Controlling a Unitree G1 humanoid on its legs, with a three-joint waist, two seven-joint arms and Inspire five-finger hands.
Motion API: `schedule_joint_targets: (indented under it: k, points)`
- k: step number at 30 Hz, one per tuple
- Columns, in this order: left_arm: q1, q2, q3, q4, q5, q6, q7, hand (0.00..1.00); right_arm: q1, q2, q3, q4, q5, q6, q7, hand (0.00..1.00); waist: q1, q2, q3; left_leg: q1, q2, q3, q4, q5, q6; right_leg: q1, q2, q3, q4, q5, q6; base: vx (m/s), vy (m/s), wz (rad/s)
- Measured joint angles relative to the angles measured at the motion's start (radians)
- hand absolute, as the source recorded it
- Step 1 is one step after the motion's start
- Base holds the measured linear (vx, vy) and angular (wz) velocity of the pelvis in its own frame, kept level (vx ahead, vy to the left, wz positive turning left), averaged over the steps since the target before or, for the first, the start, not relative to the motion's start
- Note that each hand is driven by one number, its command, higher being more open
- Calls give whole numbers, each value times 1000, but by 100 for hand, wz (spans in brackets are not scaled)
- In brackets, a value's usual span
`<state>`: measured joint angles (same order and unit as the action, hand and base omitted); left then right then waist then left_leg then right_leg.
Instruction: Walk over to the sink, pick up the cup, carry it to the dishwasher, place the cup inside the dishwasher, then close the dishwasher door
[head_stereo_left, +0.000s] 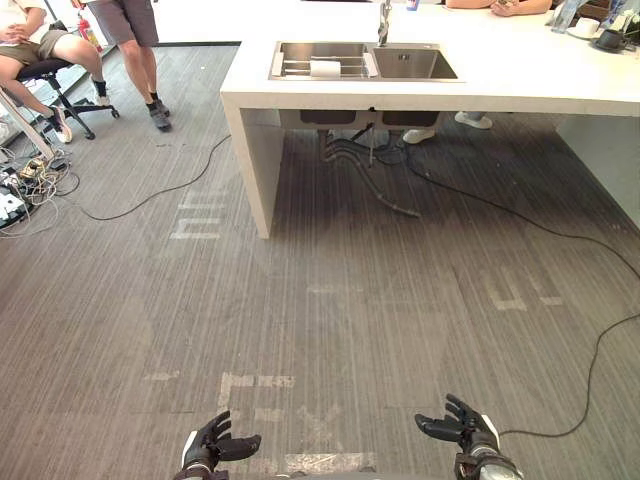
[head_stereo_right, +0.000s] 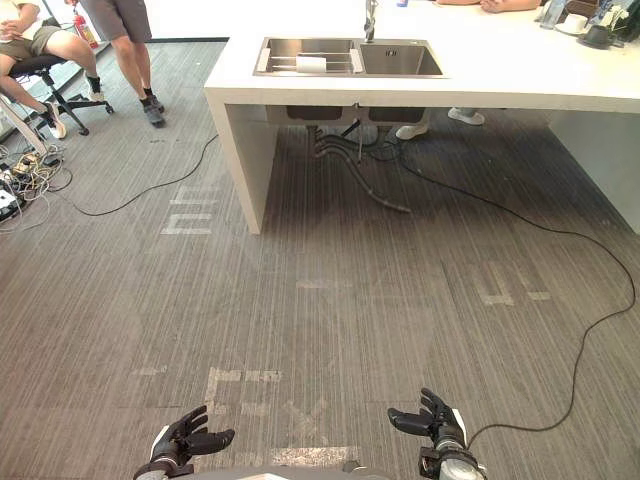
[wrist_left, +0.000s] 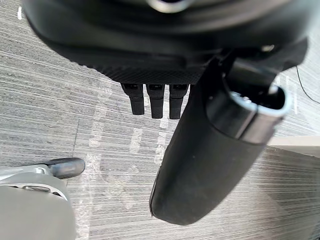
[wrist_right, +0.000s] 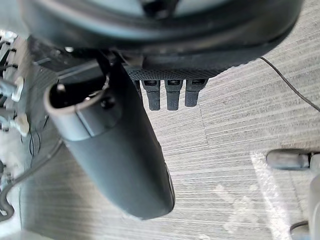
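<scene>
Since the left hand (head_stereo_left: 215, 445) and right hand (head_stereo_left: 460, 428) both hang open and empty, I'd just walk straight ahead. The white cup (head_stereo_left: 325, 68) lies in the left basin of the sink (head_stereo_left: 365, 46), near the left end of the surface (head_stereo_left: 520, 72).

I saw a white counter (head_stereo_left: 520, 85) ahead with a steel sink (head_stereo_left: 412, 64) set into it, and a white cup (head_stereo_left: 325, 68) on the rack in its left basin. Worn tape marks (head_stereo_left: 250, 381) and a tangle of cables (head_stereo_left: 30, 185) lay on the grey floor (head_stereo_left: 350, 300).
</scene>
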<state>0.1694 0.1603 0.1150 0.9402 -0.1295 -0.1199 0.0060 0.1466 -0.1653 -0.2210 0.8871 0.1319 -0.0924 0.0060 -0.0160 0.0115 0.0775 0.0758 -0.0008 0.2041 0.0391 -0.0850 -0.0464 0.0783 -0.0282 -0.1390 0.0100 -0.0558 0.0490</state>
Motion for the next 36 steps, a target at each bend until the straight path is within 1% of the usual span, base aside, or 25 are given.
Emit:
schedule_joint_targets:
  k: [1, 3, 5, 12, 15, 16, 24, 25, 26, 27, 28, 29, 30, 31, 32, 33, 34, 35, 36]
  points:
    - [-1, -8, 25, -6, -1, 0, -5, 90, -1, -1, -19, 0, 6, 0, 0, 90, -2, 1, 1, 0, 2, 0, 0, 0, 0, 0, 2, 0, 0, 0, 0, 0, 0, 0]
    - [0, -13, 38, -13, -10, 0, -6, 90, -1, -1, -38, 0, 8, 0, -1, 90, -2, 1, 1, 2, 4, 1, 0, 0, 0, 2, 3, 0, 0, 0, 0, 0, 0, 0]
    - [3, -13, 38, -23, -10, 0, -7, 90, 0, -1, -54, 1, 30, 0, -4, 90, -3, 2, 1, 4, 6, 1, 0, 0, 0, 3, 6, -3, 1, 0, 0, -39, -19, 1]
    - [11, -24, 37, -24, -10, 0, -6, 90, 0, -1, -59, 7, 32, 0, -6, 90, -3, 4, 1, 4, 13, 3, -1, 3, 5, 3, 9, -20, 2, 2, -4, -54, -20, 1]
    - [17, -25, 37, -24, -10, 0, -6, 90, 0, 0, -59, 8, 33, 0, -6, 90, -2, 5, 1, 4, 13, 4, -18, 15, 23, -3, 13, -24, 0, 6, -9, -25, -11, 0]
    - [18, -25, 37, -24, -10, 0, -6, 90, 0, 0, -59, 8, 33, 0, -7, 90, -2, 5, 1, 4, 13, 4, -21, 16, 24, -4, 13, -24, 0, 6, -9, 0, 0, 0]
    - [26, -25, 32, -30, -14, 0, 0, 90, -12, 4, -59, 8, 33, 1, -14, 90, -1, 5, 2, 3, 12, 20, -28, 16, 25, -8, 12, -26, -5, 6, -10, 6, 1, -2]
    - [25, -25, 30, -33, -18, 0, 3, 90, -23, 5, -59, 8, 34, 1, -15, 90, 0, 5, 7, 2, 13, 27, -25, 12, 25, -12, 12, -25, -3, 6, -9, 1, 10, -9]
    - [22, -26, 22, -44, -27, -1, 5, 90, -39, 5, -59, 8, 34, 1, -16, 90, 0, 7, 25, -2, 16, 32, -7, -1, 29, -18, 12, -24, 8, 1, -7, -9, 12, -12]
    - [21, -25, 14, -51, -32, -1, 6, 90, -46, 5, -59, 7, 34, 0, -17, 90, 0, 8, 30, -12, 18, 37, 9, -15, 34, -28, 10, -24, 25, -11, -12, -18, 18, -17]
    - [23, -30, 10, -67, -39, -1, 6, 90, -63, 5, -60, 6, 34, 0, -23, 90, 2, 9, 40, -36, 20, 49, 51, -46, 46, -67, -1, -28, 96, -58, -11, -23, 15, -18]
    - [22, -32, 6, -72, -40, -1, 6, 90, -69, 5, -60, 5, 34, 0, -25, 90, 3, 8, 48, -45, 21, 55, 75, -63, 48, -90, -14, -36, 146, -87, -9, -20, 43, -19]
    - [22, -32, -10, -76, -49, 0, 7, 90, -72, 5, -60, 3, 34, 1, -30, 90, 3, 7, 60, -54, 16, 64, 122, -99, 57, -127, -52, -66, 250, -144, 4, 5, 70, -10]
    - [30, -32, -29, -75, -49, 0, 8, 90, -65, 4, -60, 3, 35, 1, -33, 90, 2, 5, 61, -60, 8, 69, 166, -142, 73, -154, -87, -87, 351, -191, 31, 41, 80, -5]
    - [32, -33, -37, -73, -49, 0, 9, 90, -61, 3, -59, 3, 35, 1, -35, 90, 0, 4, 63, -59, 5, 69, 182, -160, 76, -170, -104, -96, 408, -202, 38, 105, 83, -6]
    - [32, -32, -55, -73, -51, 1, 13, 90, -60, 2, -56, 4, 35, 3, -37, 90, 0, 6, 72, -52, 3, 69, 195, -180, 82, -239, -138, -121, 565, -207, 40, 132, 66, -2]
    - [26, -24, -67, -75, -55, 1, 15, 90, -60, 4, -48, 5, 35, 4, -39, 90, -2, 13, 83, -28, 3, 66, 194, -185, 91, -284, -165, -148, 677, -218, 41, 258, 50, -3]
    - [22, -18, -69, -79, -62, 2, 19, 90, -60, 4, -36, 8, 35, 11, -38, 90, -5, 13, 94, -5, 14, 67, 194, -197, 89, -316, -179, -187, 706, -246, 16, 319, 1, 1]
    - [16, -14, -69, -80, -72, 2, 29, 90, -61, 4, -26, 8, 35, 11, -37, 90, -6, 20, 98, 10, 30, 67, 193, -203, 70, -352, -181, -230, 689, -255, 1, 432, -54, -2]
